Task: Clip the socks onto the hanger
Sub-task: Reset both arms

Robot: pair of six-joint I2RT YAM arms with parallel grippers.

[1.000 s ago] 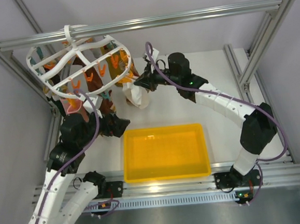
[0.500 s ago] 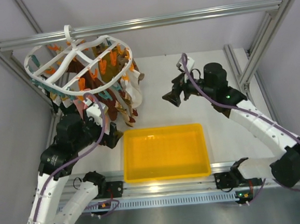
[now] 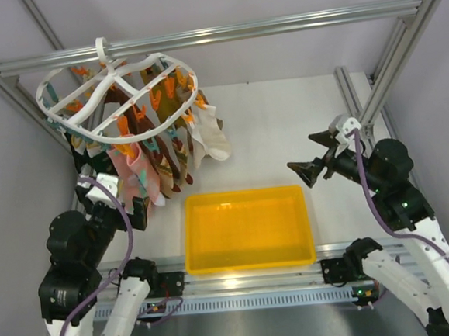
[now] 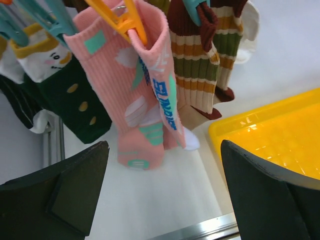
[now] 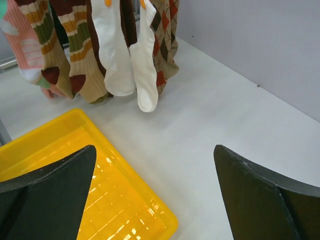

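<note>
The hanger (image 3: 111, 77), a white oval lattice rack, hangs from the rail at the back left with many socks clipped under it. The two cream-white socks (image 3: 213, 142) hang at its right edge. In the right wrist view they (image 5: 112, 55) (image 5: 145, 65) dangle side by side, toes well above the table. My right gripper (image 3: 311, 155) (image 5: 155, 195) is open and empty, well to the right of the socks, above the tray's far right corner. Below and to the left of the rack, my left gripper (image 3: 134, 210) (image 4: 165, 190) is open and empty, facing a pink sock (image 4: 135, 100).
A yellow tray (image 3: 251, 255) (image 5: 75, 175) (image 4: 270, 130) sits at the near middle of the table. Brown-orange striped socks (image 4: 195, 65), a dark green sock (image 4: 75, 100) and argyle socks (image 5: 167, 40) also hang from the rack. Aluminium frame posts (image 3: 367, 102) stand at the right.
My right gripper opened, let go of the cream sock and pulled back to the right. My left arm drew back toward the near left. The rack swung and the socks now hang free.
</note>
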